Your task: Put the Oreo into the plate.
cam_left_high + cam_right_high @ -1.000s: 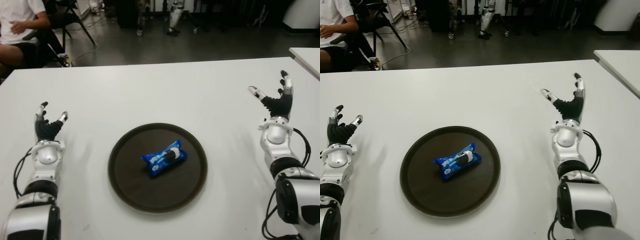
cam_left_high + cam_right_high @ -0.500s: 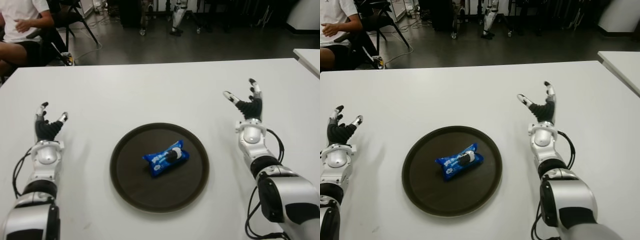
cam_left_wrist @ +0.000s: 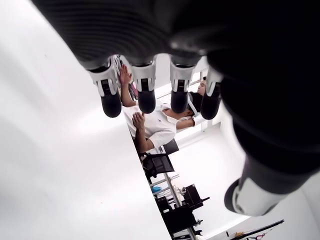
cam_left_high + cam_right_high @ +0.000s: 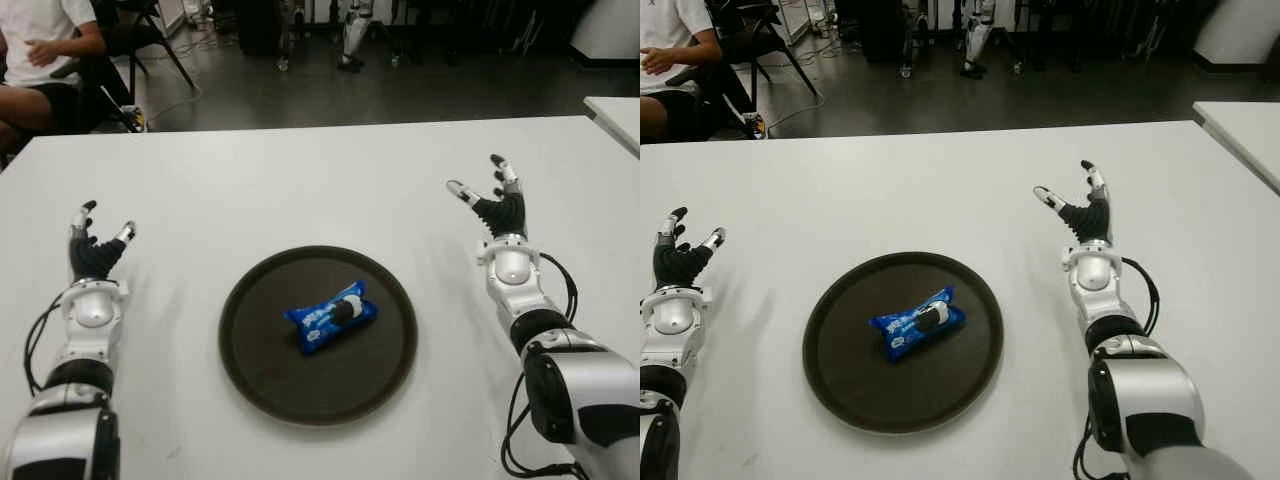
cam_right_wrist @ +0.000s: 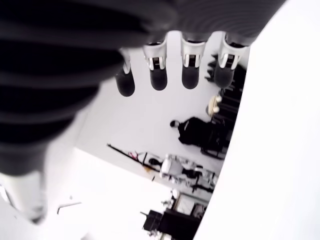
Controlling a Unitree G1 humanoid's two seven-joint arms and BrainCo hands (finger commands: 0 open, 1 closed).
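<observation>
A blue Oreo packet [image 4: 330, 315] lies near the middle of a round dark brown plate [image 4: 262, 370] on the white table [image 4: 300, 190]. My right hand [image 4: 487, 205] shows to the right of the plate, apart from it, fingers spread and holding nothing. Far to the plate's left is my left hand [image 4: 95, 243], fingers also spread and empty. In both wrist views the fingertips [image 5: 157, 80] extend straight with nothing between them.
A seated person [image 4: 45, 50] in a white shirt is beyond the table's far left corner, beside black chairs. Another white table's corner [image 4: 615, 110] shows at the far right. Dark floor with stands lies past the far edge.
My right hand moved in from the far right toward the plate over the first half second, then shifted only slightly. The left hand, plate and Oreo packet stayed where they were.
</observation>
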